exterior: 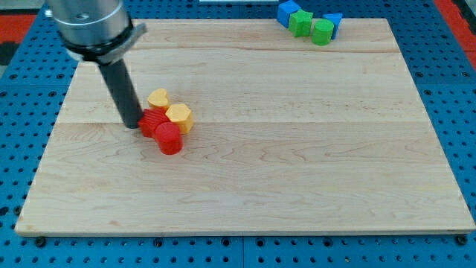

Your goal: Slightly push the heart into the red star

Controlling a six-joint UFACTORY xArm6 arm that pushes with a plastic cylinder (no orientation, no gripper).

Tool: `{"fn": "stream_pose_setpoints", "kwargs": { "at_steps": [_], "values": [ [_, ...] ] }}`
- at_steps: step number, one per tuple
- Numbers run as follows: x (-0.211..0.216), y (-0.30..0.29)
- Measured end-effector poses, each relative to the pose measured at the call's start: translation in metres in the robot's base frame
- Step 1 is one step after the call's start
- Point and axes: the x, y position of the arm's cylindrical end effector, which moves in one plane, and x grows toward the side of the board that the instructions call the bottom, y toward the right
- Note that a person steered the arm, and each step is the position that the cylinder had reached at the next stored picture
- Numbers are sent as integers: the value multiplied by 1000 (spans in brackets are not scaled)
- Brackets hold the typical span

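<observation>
My tip (pixel 132 123) rests on the wooden board (pixel 297 164) at the view's left, touching the left side of the red star (pixel 154 121). The yellow heart (pixel 158 98) sits just above the red star and to the upper right of my tip. A yellow hexagon block (pixel 179 117) lies against the star's right side. A red cylinder (pixel 169 138) lies just below the star. These blocks form one tight cluster.
At the view's top right edge of the board are two blue blocks (pixel 288 11) (pixel 334 21) and two green blocks (pixel 301 22) (pixel 322 31) in a row. The board lies on a blue perforated table (pixel 22 97).
</observation>
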Motion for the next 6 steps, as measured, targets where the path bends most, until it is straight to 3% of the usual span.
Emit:
{"fn": "stream_pose_setpoints", "kwargs": {
  "at_steps": [1,2,4,5,6],
  "values": [
    [-15,-18],
    [-59,-30],
    [-55,34],
    [-98,63],
    [-84,183]
  ]
}}
